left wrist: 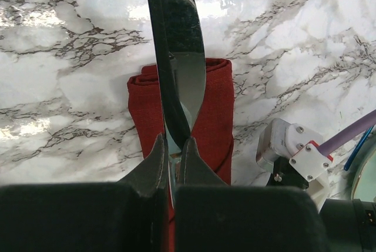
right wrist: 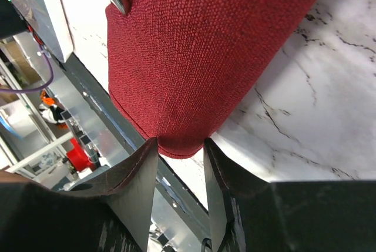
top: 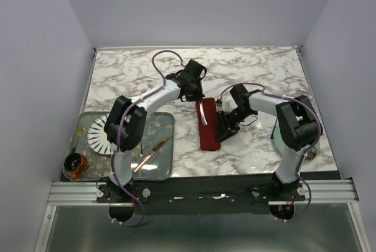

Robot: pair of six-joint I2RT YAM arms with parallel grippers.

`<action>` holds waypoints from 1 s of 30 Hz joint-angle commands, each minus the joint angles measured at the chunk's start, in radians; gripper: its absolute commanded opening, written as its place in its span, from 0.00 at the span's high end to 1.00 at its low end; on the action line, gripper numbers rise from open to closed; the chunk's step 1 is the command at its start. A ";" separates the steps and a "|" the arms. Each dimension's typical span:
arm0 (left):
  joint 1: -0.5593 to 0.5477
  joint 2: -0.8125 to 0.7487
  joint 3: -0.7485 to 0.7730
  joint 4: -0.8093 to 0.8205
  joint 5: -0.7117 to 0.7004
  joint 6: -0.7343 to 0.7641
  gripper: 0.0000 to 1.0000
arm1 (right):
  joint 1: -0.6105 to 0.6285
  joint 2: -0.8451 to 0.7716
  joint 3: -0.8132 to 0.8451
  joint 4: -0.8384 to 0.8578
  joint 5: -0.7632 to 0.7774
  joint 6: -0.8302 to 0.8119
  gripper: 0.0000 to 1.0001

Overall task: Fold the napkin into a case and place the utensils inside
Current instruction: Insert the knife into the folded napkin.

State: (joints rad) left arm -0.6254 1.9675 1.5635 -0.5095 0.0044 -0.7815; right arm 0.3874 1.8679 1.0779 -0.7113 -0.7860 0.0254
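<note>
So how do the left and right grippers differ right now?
The left gripper is pinched nearly shut on a slim silvery utensil; the right gripper stands wider, open around a folded edge of the red case. The left hangs above the case, with the utensil pointing along it; the right sits low at the cloth. Both work the same case.

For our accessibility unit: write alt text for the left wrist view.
Two dark fingers clamp a silvery utensil, its blade pointing away over a folded dark red napkin on a white marble table.
</note>
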 commanded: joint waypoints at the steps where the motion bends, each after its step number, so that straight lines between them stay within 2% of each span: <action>1: -0.025 -0.010 -0.011 0.031 -0.012 0.024 1.00 | 0.005 -0.018 0.001 0.016 -0.035 0.018 0.55; 7: -0.028 -0.041 -0.062 0.055 -0.046 0.024 1.00 | 0.007 -0.026 -0.021 0.021 -0.033 0.011 0.55; 20: -0.008 -0.039 -0.026 0.103 -0.086 0.068 1.00 | 0.005 -0.023 -0.027 0.024 -0.019 0.008 0.56; 30: -0.020 -0.013 -0.010 0.106 -0.046 0.071 1.00 | 0.005 -0.009 -0.024 0.022 -0.030 0.010 0.57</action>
State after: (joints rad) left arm -0.6315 1.9671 1.5158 -0.4290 -0.0418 -0.7200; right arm 0.3870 1.8645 1.0569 -0.6994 -0.7979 0.0334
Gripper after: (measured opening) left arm 0.042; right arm 0.439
